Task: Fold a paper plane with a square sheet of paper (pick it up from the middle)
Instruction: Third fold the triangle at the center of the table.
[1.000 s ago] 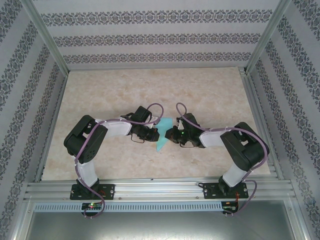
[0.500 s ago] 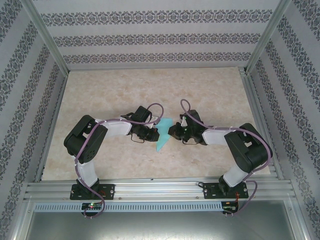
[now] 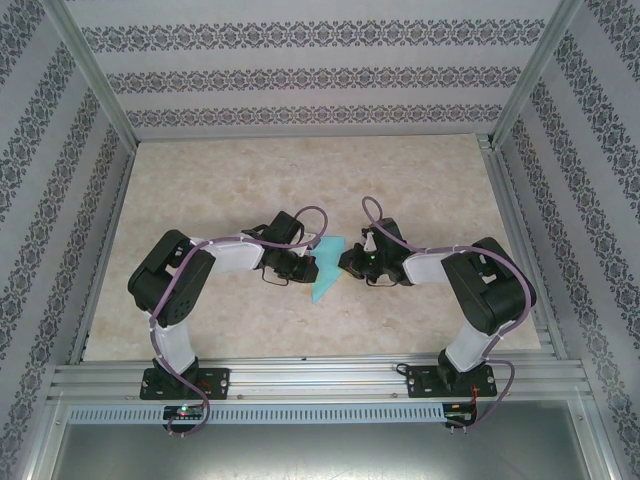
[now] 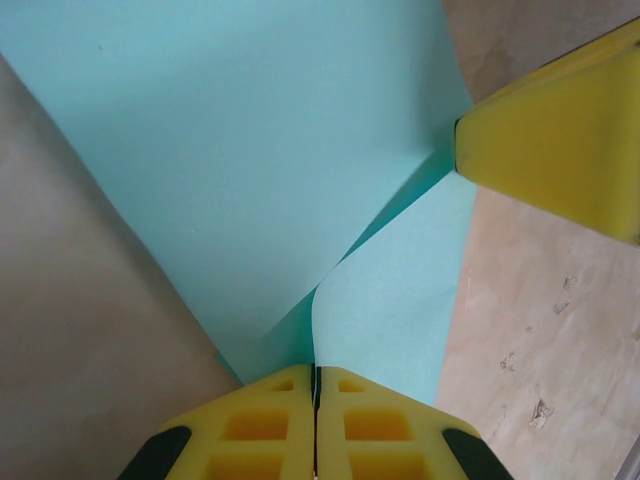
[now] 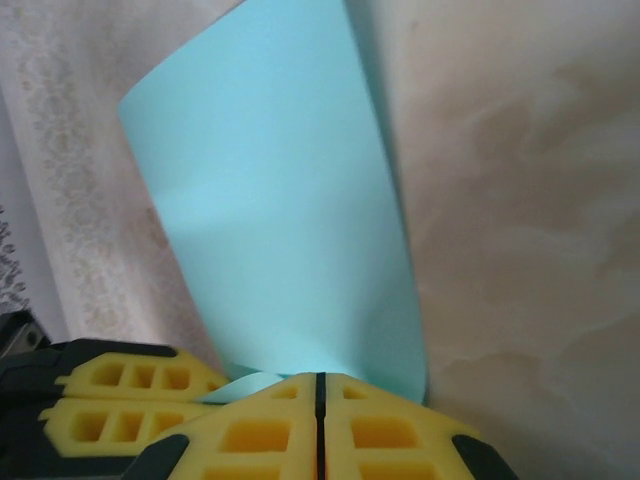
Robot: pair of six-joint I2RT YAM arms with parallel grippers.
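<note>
Top external view first: the pale marbled table (image 3: pixel 200 190) carries just one job, and it sits mid-table, the square sheet of paper (image 3: pixel 327 270), already folded to a teal wedge with its point towards the arm bases. Everything is placed off that sheet. The left arm (image 3: pixel 180 280) bends in from the sheet's left and the right arm (image 3: pixel 490 290) from its right, so the two wrists face each other across it, presumably so each side can be worked against the other.

Closer now: the left gripper (image 3: pixel 300 266) is at the sheet's left edge, the right gripper (image 3: pixel 345 265) at its right edge. On the left wrist camera the left gripper (image 4: pixel 316 385) has its yellow pads pressed flat together, and a flap edge of the sheet (image 4: pixel 250 150) runs straight into the seam, so it looks pinched there. On the right wrist camera the right gripper (image 5: pixel 320 385) is likewise closed tight, the sheet (image 5: pixel 280 200) curling up from its tips, apparently gripped to lift that side over into a fold.
</note>
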